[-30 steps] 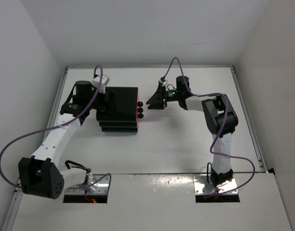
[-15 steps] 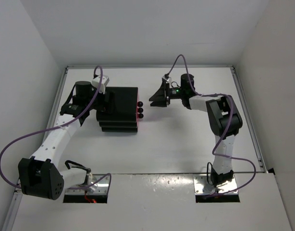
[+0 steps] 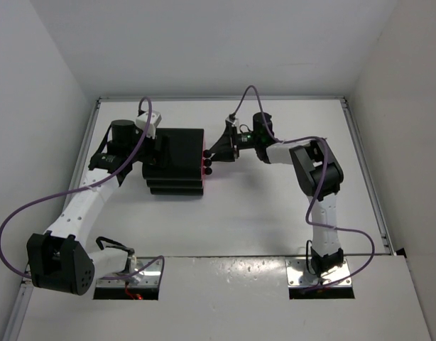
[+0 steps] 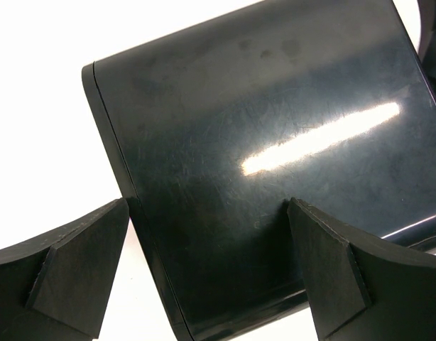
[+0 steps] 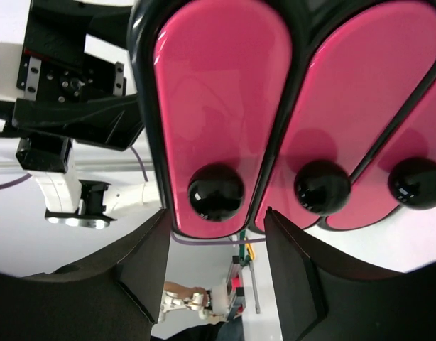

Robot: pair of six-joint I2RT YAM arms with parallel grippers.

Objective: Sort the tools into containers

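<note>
The right end effector (image 5: 216, 220) is hovering spread at the round knob (image 5: 215, 192) of a pink drawer (image 5: 218, 92); hard, glossy, probably slippery, it is wanting a square pinch.

Bright even light, glare streak across glossy cabinet (image 4: 225, 213)

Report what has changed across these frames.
The right gripper moved left to the cabinet. Its open jaws now flank an end drawer's knob, with nothing gripped. The left gripper, the cabinet and the shut drawers stayed put.
</note>
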